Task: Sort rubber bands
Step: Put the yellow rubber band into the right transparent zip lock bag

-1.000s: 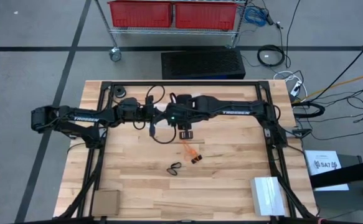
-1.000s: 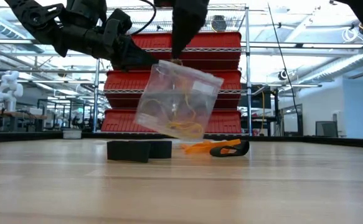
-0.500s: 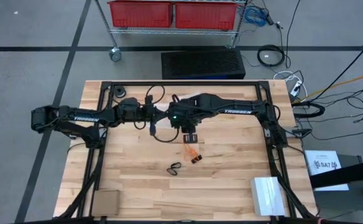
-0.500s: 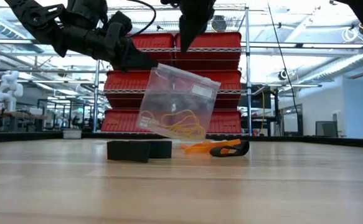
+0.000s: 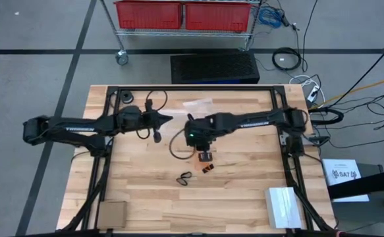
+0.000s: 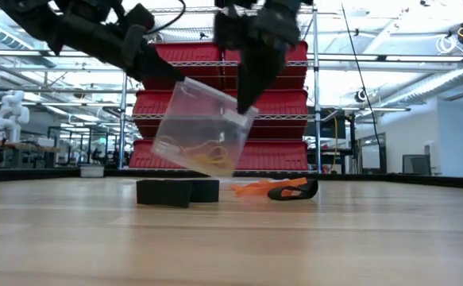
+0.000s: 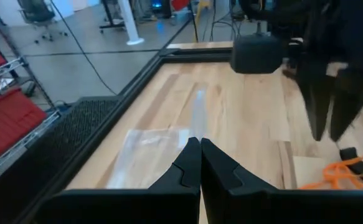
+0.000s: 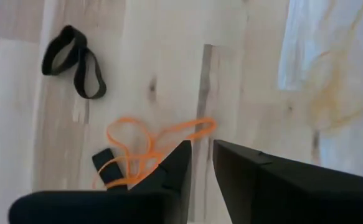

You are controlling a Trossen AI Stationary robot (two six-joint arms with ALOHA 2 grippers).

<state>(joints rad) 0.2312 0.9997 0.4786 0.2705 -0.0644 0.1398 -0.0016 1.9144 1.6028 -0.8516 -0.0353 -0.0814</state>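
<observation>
A clear plastic bag [image 6: 203,127] with pale tan rubber bands [image 6: 211,155] inside hangs over the table's middle. It also shows in the left wrist view [image 7: 147,155] and the right wrist view [image 8: 330,56]. My left gripper [image 6: 173,77] is shut on it. Orange rubber bands [image 8: 144,149] lie tangled on the wood beside a small black piece [image 5: 209,169]. Two wide black rubber bands [image 8: 75,59] lie nearer the front edge. My right gripper [image 8: 198,155] hovers above the orange bands, pointing steeply down, with a narrow gap between its fingers and nothing in it. My left gripper pinches the bag's upper corner [image 6: 180,82] between its two shut fingers. The fingers come from the table's left, nearly level and slanting a little down. The bag hangs tilted below them, clear of the table, with the tan bands gathered at its lower end.
A black metal frame [image 5: 106,164] runs around the tabletop. A tan flat block [image 5: 112,214] lies at the near left corner and a white box [image 5: 284,207] at the near right. A black cable loop [image 5: 177,146] hangs by the right arm. Red bins [image 6: 215,95] stand behind the far edge.
My right gripper has come down and toward the near edge, ending over the orange bands and tipped more steeply. My left gripper has drawn back toward the table's left, and the hanging bag has shifted left with it, staying clear of the table.
</observation>
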